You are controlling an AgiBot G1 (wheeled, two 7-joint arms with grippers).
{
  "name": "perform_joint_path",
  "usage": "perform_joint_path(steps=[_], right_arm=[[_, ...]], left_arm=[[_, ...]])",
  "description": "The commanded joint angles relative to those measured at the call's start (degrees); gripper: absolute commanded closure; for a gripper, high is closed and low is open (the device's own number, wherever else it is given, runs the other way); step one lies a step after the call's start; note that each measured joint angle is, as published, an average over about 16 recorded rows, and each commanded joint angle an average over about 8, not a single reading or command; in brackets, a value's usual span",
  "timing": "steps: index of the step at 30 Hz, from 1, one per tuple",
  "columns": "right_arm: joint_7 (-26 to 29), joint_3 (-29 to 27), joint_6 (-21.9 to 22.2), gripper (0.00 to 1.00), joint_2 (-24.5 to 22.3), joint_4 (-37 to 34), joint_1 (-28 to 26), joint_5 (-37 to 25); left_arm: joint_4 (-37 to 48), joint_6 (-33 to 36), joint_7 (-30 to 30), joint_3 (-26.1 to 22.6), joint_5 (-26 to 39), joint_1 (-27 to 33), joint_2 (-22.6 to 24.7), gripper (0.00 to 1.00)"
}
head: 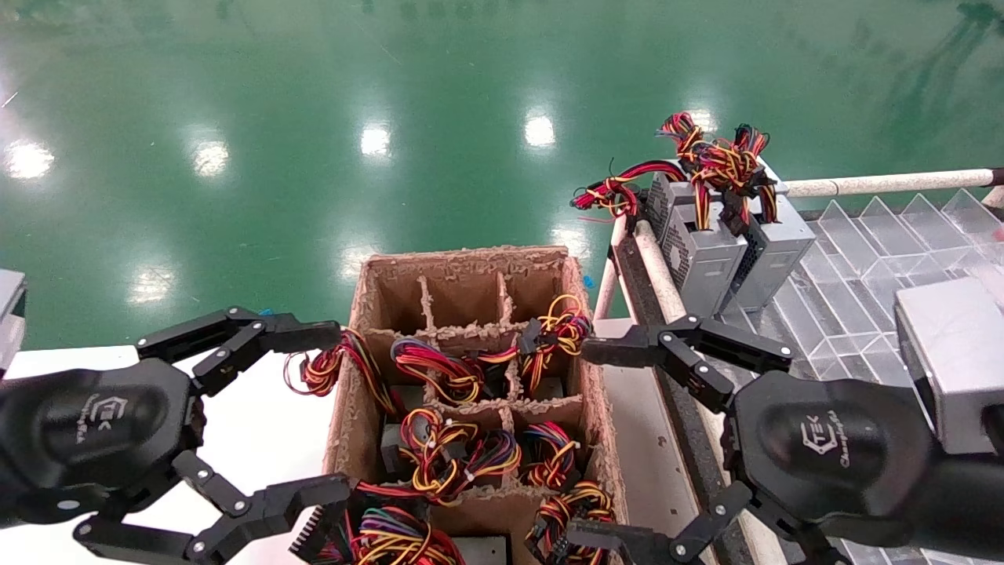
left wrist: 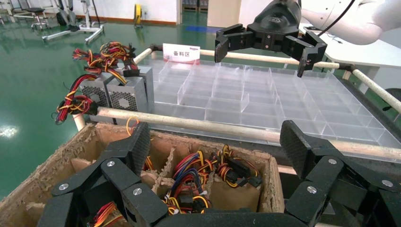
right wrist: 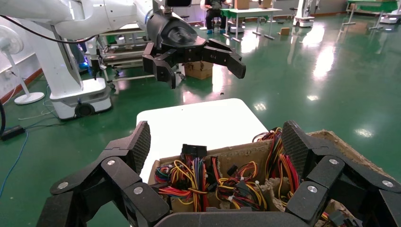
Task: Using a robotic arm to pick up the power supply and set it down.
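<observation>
Several power supplies sit down in the cells of a brown divided cardboard box (head: 463,263), with only their red, yellow and black wire bundles (head: 459,451) showing. Three more silver-grey power supplies (head: 702,255) stand on the clear tray at the back right, also seen in the left wrist view (left wrist: 125,94). My left gripper (head: 318,420) hovers open at the box's left side, over its wires (left wrist: 215,151). Opposite it, my right gripper (head: 588,443) hangs open at the box's right side (right wrist: 215,146). Neither holds anything.
A clear divided tray (head: 855,298) with white rail pipes (head: 878,185) lies to the right of the box. A white table (head: 259,424) lies to its left. A white label sign (left wrist: 181,53) stands at the tray's far edge. Green floor lies beyond.
</observation>
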State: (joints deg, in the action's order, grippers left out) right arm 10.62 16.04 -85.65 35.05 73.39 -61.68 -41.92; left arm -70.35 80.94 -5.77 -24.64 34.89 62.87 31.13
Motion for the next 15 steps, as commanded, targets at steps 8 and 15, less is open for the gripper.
perform_joint_path(steps=[8,15], right_arm=[[0.0,0.0,0.0,0.0,0.0,0.0,0.0,0.0],[0.0,0.0,0.0,0.0,0.0,0.0,0.0,0.0]], left_arm=[[0.0,0.0,0.0,0.0,0.0,0.0,0.0,0.0],[0.0,0.0,0.0,0.0,0.0,0.0,0.0,0.52]])
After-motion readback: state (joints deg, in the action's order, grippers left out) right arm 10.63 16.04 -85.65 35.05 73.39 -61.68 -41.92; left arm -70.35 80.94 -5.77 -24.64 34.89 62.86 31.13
